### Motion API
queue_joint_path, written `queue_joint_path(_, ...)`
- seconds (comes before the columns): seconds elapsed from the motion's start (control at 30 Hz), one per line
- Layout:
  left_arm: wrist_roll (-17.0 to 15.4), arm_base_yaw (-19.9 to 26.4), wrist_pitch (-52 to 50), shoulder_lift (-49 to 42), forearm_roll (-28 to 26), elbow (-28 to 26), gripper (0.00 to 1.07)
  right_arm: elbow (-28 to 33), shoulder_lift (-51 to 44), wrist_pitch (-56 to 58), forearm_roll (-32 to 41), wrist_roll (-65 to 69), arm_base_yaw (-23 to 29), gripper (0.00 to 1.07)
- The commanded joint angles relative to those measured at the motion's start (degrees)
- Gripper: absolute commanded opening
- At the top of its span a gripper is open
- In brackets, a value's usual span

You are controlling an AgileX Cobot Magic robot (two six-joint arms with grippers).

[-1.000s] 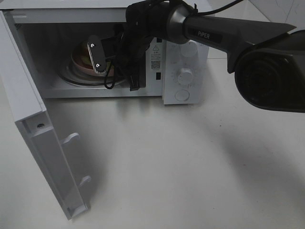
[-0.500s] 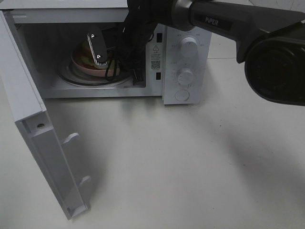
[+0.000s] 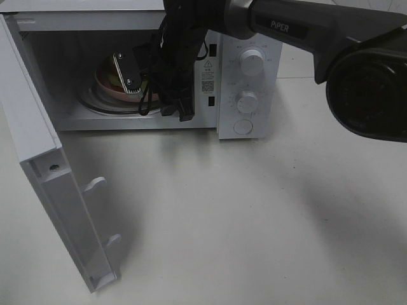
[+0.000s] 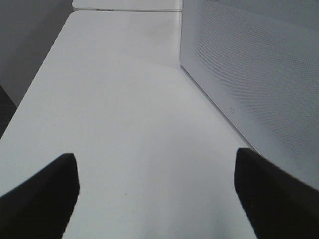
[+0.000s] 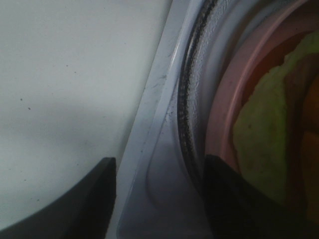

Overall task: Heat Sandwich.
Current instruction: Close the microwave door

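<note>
Nearest, at 8 o'clock in the high view: door (image 3: 44, 171) of the microwave (image 3: 248, 70), standing wide over the white surface (image 3: 222, 210). Left hand (image 4: 155, 167) out of that view. Seen from its own wrist: fingers (image 4: 45, 199) spread wide, empty, over bare surface beside a white perforated panel (image 4: 249, 64).

Farther, toward 11 o'clock: right hand (image 5: 158, 174) inside the cavity, fingers apart, clamped on nothing. From its wrist: one finger over the cavity's front lip, the other over the rim of the glass turntable (image 5: 192, 99) and the edge of the pink plate (image 5: 222, 114). Touching that plate or just clear of it: cannot tell.

Deepest in: sandwich (image 5: 264, 129), lying on the plate, on the turntable, with green lettuce at its edge.

Handling, as a guess: light, soft, loosely stacked, likely to squash or shed layers under a pinch. Better not to grip the bread at all. Take hold of the plate's rim at its near edge, toward 6 o'clock from the sandwich. Stiff there, but smooth and probably slippery, so pinch squarely and keep level. Looks already placed for heating. Next, by the look of it: back the arm out, shut the door.
</note>
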Motion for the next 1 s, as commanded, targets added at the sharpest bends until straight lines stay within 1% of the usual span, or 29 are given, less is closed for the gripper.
queue_joint_path(0.03,-0.5,-0.3,-0.9,-1.0,0.1,0.2,0.81,0.3,-1.6,2.3,0.7,-0.8,0.7,0.53)
queue_joint_path(0.2,-0.5,-0.3,-0.9,-1.0,0.1,0.2,0.81,2.5,-2.9,2.7,1.0,-0.8,0.9,0.53)
queue_joint_path(0.23,-0.5,-0.3,-0.9,-1.0,0.1,0.2,0.81,5.4,-4.4,2.4,1.0,-1.4,0.9,0.53)
queue_joint_path(0.3,-0.5,-0.3,-0.9,-1.0,0.1,0.2,0.81,8.9,-6.0,2.1,1.0,-2.3,0.9,0.53)
queue_joint_path(0.33,-0.5,-0.3,-0.9,-1.0,0.1,0.2,0.81,12.1,-7.9,1.5,0.9,-2.9,1.2,0.53)
queue_joint_path(0.37,-0.5,-0.3,-0.9,-1.0,0.1,0.2,0.81,12.1,-7.9,1.5,0.9,-2.9,1.2,0.53)
queue_joint_path(0.47,-0.5,-0.3,-0.9,-1.0,0.1,0.2,0.81,17.2,-10.8,-0.1,0.7,-2.9,1.5,0.53)
queue_joint_path(0.5,-0.5,-0.3,-0.9,-1.0,0.1,0.2,0.81,20.0,-12.4,-0.3,0.7,-2.9,2.2,0.53)
queue_joint_path(0.53,-0.5,-0.3,-0.9,-1.0,0.1,0.2,0.81,20.0,-12.4,-0.3,0.7,-2.9,2.2,0.53)
queue_joint_path(0.63,-0.5,-0.3,-0.9,-1.0,0.1,0.2,0.81,24.1,-15.2,-0.7,0.0,-2.9,3.0,0.53)
queue_joint_path(0.67,-0.5,-0.3,-0.9,-1.0,0.1,0.2,0.81,24.1,-15.2,-0.7,0.0,-2.9,3.0,0.53)
queue_joint_path(0.7,-0.5,-0.3,-0.9,-1.0,0.1,0.2,0.81,26.1,-16.9,-0.7,0.0,-2.6,3.5,0.53)
queue_joint_path(0.77,-0.5,-0.3,-0.9,-1.0,0.1,0.2,0.81,28.2,-18.5,-0.7,0.0,-1.9,4.4,0.52)
queue_joint_path(0.83,-0.5,-0.3,-0.9,-1.0,0.1,0.2,0.81,30.8,-21.1,-0.5,0.0,0.5,4.8,0.52)
queue_joint_path(0.93,-0.5,-0.3,-0.9,-1.0,0.1,0.2,0.81,32.5,-22.7,-0.1,0.0,2.6,4.8,0.52)
queue_joint_path(0.97,-0.5,-0.3,-0.9,-1.0,0.1,0.2,0.81,34.5,-24.2,0.7,0.0,4.3,4.8,0.52)
queue_joint_path(1.0,-0.5,-0.3,-0.9,-1.0,0.1,0.2,0.81,34.5,-24.2,0.7,0.0,4.3,4.8,0.52)
